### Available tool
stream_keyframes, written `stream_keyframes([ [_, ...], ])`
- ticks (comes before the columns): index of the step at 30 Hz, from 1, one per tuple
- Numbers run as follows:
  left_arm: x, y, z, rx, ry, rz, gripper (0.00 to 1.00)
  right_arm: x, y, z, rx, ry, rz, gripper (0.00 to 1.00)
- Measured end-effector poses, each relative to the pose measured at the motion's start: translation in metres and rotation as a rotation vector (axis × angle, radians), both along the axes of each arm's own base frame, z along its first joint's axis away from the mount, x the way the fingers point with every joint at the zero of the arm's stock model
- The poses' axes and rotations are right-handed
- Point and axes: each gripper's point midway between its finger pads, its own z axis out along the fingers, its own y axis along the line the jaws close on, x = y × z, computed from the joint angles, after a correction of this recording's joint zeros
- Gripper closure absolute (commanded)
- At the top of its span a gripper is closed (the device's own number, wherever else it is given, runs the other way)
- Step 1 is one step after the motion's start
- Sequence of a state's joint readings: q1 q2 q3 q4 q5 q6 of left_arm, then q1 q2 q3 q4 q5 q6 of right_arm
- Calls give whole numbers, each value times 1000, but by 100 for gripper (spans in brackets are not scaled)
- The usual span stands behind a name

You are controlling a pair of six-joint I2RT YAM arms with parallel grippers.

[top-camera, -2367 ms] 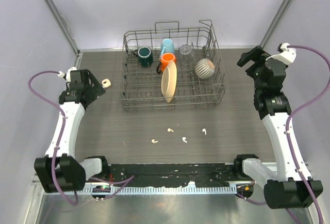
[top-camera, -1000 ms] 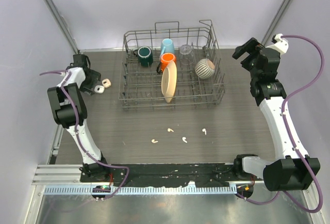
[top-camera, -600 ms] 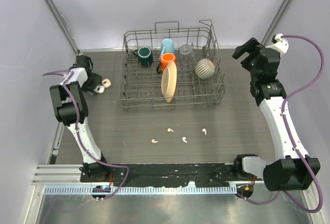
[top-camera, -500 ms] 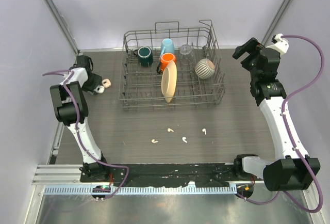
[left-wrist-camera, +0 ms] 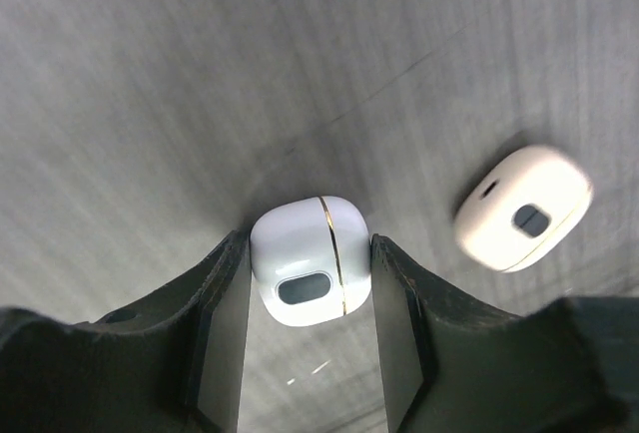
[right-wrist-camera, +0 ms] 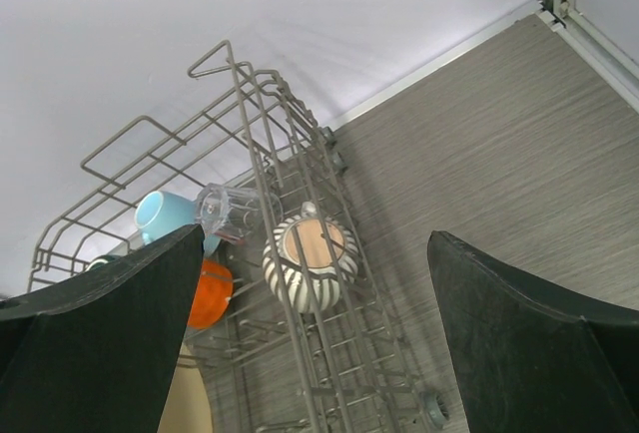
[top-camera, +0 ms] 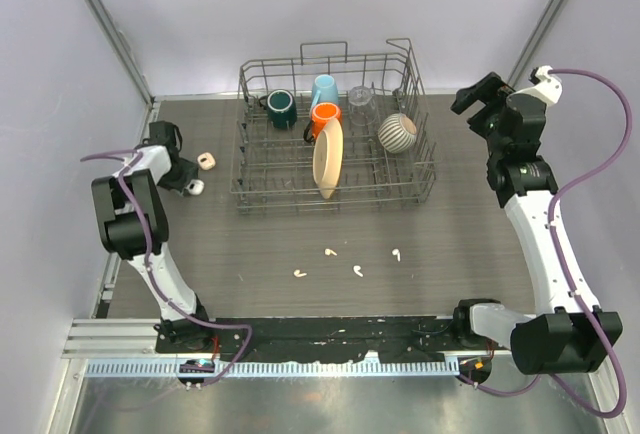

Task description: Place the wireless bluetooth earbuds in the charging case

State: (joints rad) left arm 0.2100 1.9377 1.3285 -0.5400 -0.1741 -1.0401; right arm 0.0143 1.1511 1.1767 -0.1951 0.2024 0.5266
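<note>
Several tiny white earbuds (top-camera: 330, 252) lie scattered on the table's near middle, far from both grippers. My left gripper (left-wrist-camera: 310, 253) is low at the table's left side, its fingers pressing both sides of a white charging case (left-wrist-camera: 290, 238), which shows in the top view as the white case (top-camera: 196, 187). A second, cream case (left-wrist-camera: 524, 209) lies just beyond it, the same cream case (top-camera: 206, 160) in the top view. My right gripper (right-wrist-camera: 315, 238) hangs open and empty high at the far right, also seen as the right gripper (top-camera: 478, 104) from above.
A wire dish rack (top-camera: 420, 169) stands at the back middle holding a green mug (top-camera: 281, 107), a blue cup (top-camera: 323, 89), an orange mug (top-camera: 325, 114), a glass (top-camera: 360, 102), a striped mug (top-camera: 397, 133) and a cream dish (top-camera: 327, 159).
My left gripper has come down to the table, beside the cream case, and its jaws have narrowed onto the white case. The right arm has stayed put.
</note>
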Motion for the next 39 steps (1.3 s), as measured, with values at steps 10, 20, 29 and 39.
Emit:
stream_keyframes([
  [10,-63,-21,43,-3,-98,-19,92,-11,53,10,51,0,266,12],
  [20,-107,-45,125,-8,-387,-61,92,-60,195,-10,136,150,816,25],
  [29,-128,-72,195,-73,-630,-98,93,-157,306,-53,127,189,1145,28],
  [39,-144,-107,219,-194,-721,-150,97,-192,378,-63,86,105,1239,30],
])
